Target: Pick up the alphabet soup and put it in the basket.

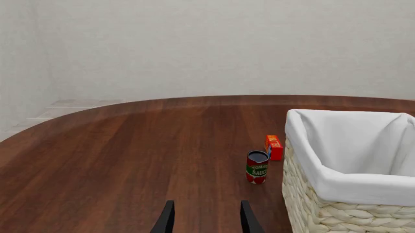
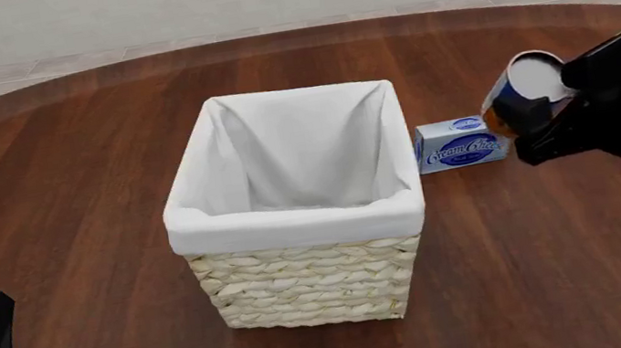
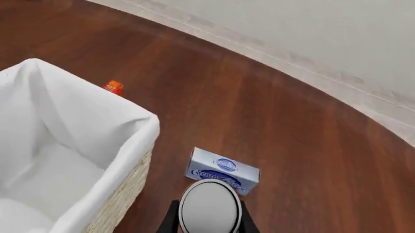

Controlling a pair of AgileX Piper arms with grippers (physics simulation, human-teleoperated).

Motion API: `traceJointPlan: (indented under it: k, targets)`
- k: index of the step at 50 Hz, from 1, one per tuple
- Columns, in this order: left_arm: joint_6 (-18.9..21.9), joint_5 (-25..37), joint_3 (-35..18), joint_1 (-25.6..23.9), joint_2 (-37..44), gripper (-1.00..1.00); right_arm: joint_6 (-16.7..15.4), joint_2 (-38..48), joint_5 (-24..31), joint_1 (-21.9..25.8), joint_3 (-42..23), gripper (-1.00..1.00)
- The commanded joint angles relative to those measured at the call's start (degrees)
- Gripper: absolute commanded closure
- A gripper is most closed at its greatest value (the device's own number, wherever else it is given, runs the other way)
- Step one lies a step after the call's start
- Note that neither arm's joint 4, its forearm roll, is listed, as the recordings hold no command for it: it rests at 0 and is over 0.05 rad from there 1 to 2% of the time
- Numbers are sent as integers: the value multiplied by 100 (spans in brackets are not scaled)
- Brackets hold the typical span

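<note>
A dark brown wooden surface [image 2: 77,172] with a curved far edge meets a pale wall. The alphabet soup [image 2: 520,92] is off the surface, tilted, its silvery top facing up, clamped between my right fingers [image 2: 520,119]; in the right wrist view the can [image 3: 210,208] sits between both fingers. It hangs just right of the basket [image 2: 308,280], above the flat blue-and-white cream cheese box [image 2: 461,144], which lies near the basket's right wall. The white liner [image 2: 293,223] folds over the rim. My left fingers [image 1: 206,218] are spread and hold nothing, low at the near left. Beyond the basket stand a tomato sauce can [image 1: 257,167] and a small red box [image 1: 274,147].
</note>
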Motion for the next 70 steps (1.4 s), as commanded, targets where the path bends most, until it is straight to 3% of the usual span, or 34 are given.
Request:
traceJointPlan:
  k: [1,16,35,45,70]
  targets:
    - [0,0,0,0,0,-100,138,-45,105,364,-430,100]
    - [0,0,0,0,0,-100,116,516,33,814,-1269,100]
    - [0,0,0,0,0,-100,32,620,142,1364,-1595,100]
    - [0,0,0,0,0,-100,165,1157,75,1784,-1914,100]
    - [0,0,0,0,0,-100,153,2123,371,2576,-2844,100]
